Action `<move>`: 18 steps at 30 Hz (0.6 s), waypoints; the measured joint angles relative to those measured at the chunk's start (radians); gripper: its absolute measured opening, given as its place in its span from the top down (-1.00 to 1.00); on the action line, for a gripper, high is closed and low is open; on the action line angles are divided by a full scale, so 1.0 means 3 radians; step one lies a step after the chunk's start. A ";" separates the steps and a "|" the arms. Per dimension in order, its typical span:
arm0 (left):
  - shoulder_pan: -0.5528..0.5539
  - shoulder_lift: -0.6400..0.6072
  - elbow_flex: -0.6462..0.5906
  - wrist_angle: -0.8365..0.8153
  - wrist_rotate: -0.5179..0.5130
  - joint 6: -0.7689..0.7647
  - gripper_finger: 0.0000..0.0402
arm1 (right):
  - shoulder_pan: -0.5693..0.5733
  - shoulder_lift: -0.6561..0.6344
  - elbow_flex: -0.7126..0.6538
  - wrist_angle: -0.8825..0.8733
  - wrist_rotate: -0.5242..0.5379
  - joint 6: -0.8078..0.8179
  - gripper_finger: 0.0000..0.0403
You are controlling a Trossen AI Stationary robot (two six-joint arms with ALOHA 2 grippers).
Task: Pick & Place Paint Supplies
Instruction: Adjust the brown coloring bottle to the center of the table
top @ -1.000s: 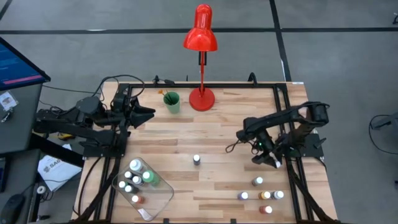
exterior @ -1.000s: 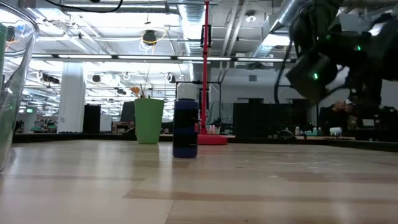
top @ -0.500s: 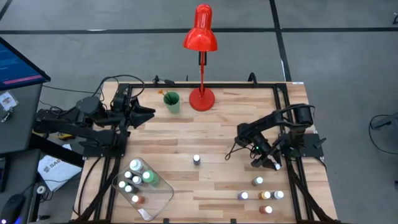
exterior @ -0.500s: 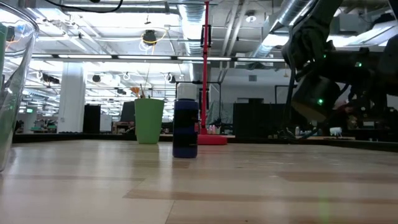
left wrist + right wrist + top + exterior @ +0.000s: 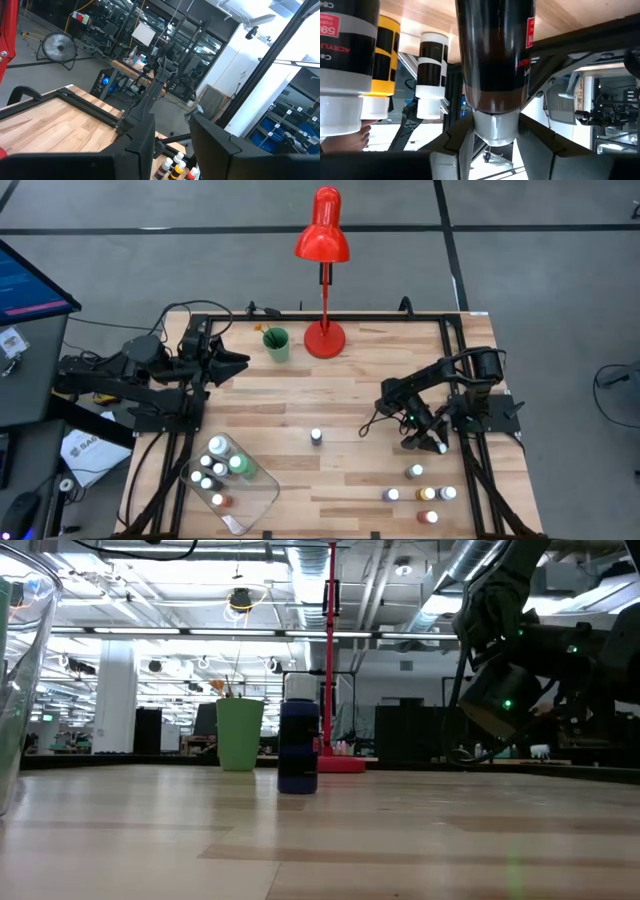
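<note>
From above, the right gripper (image 5: 438, 445) sits low near the table's right edge, its load hidden; the right wrist view shows its fingers closed on a dark paint bottle (image 5: 494, 55). A second ago it hung higher. The left gripper (image 5: 238, 361) idles far-left, partly open.

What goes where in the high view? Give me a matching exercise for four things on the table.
Things:
1. green cup
2. clear tray
3. lone bottle
4. red lamp

Places:
A. lower left, with bottles inside
B. back edge, head reaching past the table
C. just left of the lamp's base
D. standing alone near the middle

Pairs: 1-C, 2-A, 3-D, 4-B
</note>
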 joint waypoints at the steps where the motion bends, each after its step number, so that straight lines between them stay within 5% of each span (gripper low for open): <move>1: 0.0000 0.0000 0.0000 0.0000 0.0000 0.0000 0.44 | 0.0000 0.0000 0.0000 0.0014 0.0000 0.0001 0.36; 18: 0.0000 0.0000 0.0000 0.0001 0.0000 0.0000 0.44 | -0.0006 -0.0011 0.0204 0.0026 0.0238 -0.0071 0.14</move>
